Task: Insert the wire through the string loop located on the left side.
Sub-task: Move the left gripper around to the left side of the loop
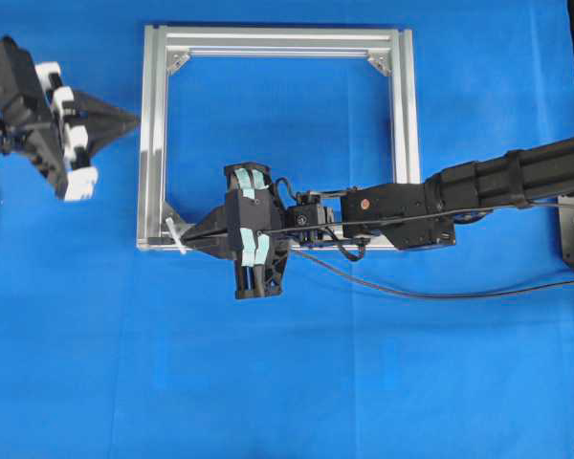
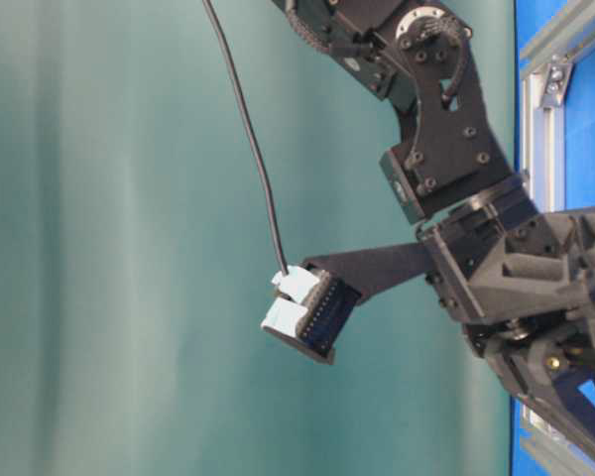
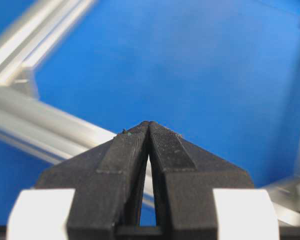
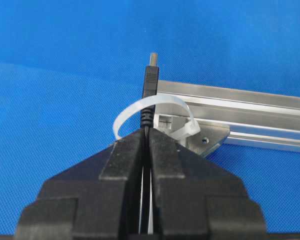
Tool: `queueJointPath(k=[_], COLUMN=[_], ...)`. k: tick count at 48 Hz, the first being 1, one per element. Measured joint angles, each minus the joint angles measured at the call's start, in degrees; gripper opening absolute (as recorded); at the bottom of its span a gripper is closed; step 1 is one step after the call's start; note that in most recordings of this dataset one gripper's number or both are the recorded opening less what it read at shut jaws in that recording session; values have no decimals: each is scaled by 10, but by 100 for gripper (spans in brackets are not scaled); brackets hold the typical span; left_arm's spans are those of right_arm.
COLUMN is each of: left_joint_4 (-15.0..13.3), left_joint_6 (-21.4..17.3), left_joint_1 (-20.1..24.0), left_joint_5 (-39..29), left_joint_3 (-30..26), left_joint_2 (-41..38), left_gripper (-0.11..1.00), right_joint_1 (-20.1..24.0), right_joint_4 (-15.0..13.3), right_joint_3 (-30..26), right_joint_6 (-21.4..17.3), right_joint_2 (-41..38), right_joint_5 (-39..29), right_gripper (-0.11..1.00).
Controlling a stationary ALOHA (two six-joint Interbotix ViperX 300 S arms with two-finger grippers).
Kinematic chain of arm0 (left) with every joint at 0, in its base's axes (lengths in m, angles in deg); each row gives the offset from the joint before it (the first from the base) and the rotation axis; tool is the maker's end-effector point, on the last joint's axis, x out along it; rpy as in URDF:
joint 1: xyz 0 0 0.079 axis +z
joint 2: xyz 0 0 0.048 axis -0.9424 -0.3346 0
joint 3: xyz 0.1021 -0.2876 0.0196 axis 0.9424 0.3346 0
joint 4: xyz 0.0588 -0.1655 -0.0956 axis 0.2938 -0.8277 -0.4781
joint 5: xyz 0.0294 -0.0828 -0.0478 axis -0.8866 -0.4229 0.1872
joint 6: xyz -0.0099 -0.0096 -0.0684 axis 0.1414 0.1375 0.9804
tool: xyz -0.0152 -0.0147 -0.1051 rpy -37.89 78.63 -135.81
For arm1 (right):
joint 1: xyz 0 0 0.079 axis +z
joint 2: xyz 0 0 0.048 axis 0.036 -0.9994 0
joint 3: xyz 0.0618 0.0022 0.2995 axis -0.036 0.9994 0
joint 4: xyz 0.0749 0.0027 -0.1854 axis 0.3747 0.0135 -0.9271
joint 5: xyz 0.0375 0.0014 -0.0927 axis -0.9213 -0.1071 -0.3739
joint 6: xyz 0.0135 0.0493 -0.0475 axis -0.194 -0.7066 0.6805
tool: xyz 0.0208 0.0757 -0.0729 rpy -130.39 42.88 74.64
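The wire (image 4: 150, 87) is pinched just behind its plug by the right gripper (image 4: 148, 131), plug poked through the string loop (image 4: 155, 114). Being limp, it is best gripped near the tip. The left gripper (image 3: 148, 123) is closed, empty.

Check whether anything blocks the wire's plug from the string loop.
Nothing visible does. The right gripper holds the wire with its jaws shut, and the plug already pokes through the string loop beside the frame.

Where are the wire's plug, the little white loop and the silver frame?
wire (image 4: 149, 82): right wrist view, on the dark plug body past the loop.
string loop (image 4: 155, 102): right wrist view, on the top of its white band.
frame (image 1: 277, 40): overhead view, on the top bar.
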Motion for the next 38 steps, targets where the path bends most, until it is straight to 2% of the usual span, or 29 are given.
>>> queueJointPath(k=[11,21,27,38], left_joint_4=[1,4,7,8], left_joint_6=[18,7,1,-26], left_joint_1=[-117,-214,-236,-236], left_joint_5=[0,-18,-32,-35], left_joint_3=[14,20,20,20], left_joint_2=[51,95,98,98], left_gripper=[0,0,0,0], right_joint_1=[0,0,0,0], right_joint_4=[0,0,0,0], right_joint_3=[0,0,0,0], right_joint_6=[0,0,0,0], right_joint_2=[0,0,1,0], right_joint_5=[0,0,0,0], right_gripper=[0,0,0,0])
